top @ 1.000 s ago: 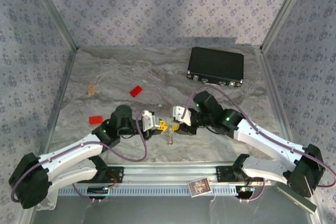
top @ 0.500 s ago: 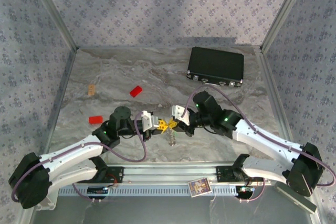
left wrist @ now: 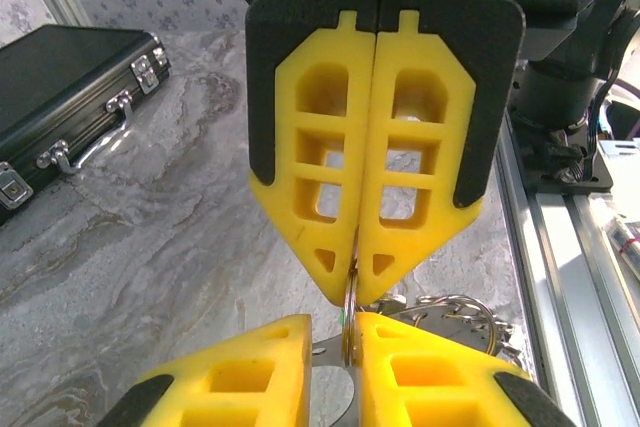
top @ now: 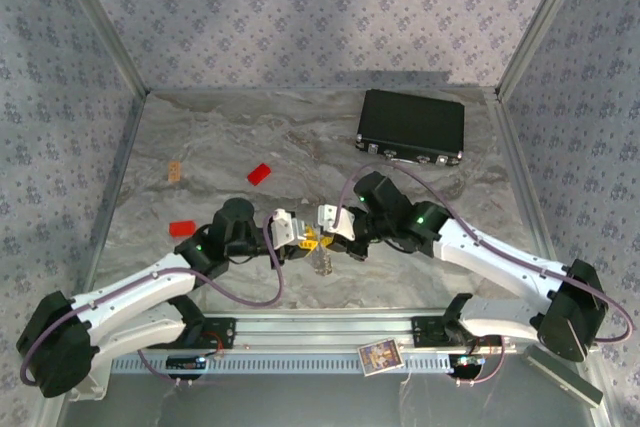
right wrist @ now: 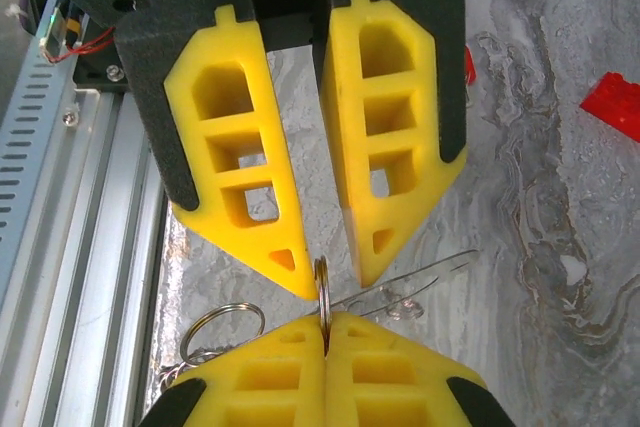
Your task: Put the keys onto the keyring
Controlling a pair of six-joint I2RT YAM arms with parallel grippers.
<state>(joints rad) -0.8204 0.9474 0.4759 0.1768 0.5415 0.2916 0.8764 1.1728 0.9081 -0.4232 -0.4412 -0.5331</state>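
Right pincer [right wrist: 322, 319] has just pinched shut on the keyring [right wrist: 322, 285]; left pincer [top: 305, 238], at its 9 o'clock, is slightly open, likely a handover.

White arms [top: 130, 292] (purple cables [top: 245, 299]), yellow fingers [left wrist: 358, 177].

The table [top: 200, 137] is grey marble-patterned stone with pale and brownish veins. The cloth walls [top: 300, 17] carry a small lilac-grey flower print. Toward the table's far right corner lies a glossy black rectangular case [top: 410, 125] with silvery latches. One bright red plastic block [top: 259, 173] and another red block [top: 183, 228] mark the left half. The left gripper [right wrist: 332, 277] and right gripper [left wrist: 352, 295] have bright yellow lattice fingers [left wrist: 325, 127] in matte black housings. The thin metal keyring [right wrist: 322, 287] is silvery. The arms [top: 130, 297] are white with black joints.
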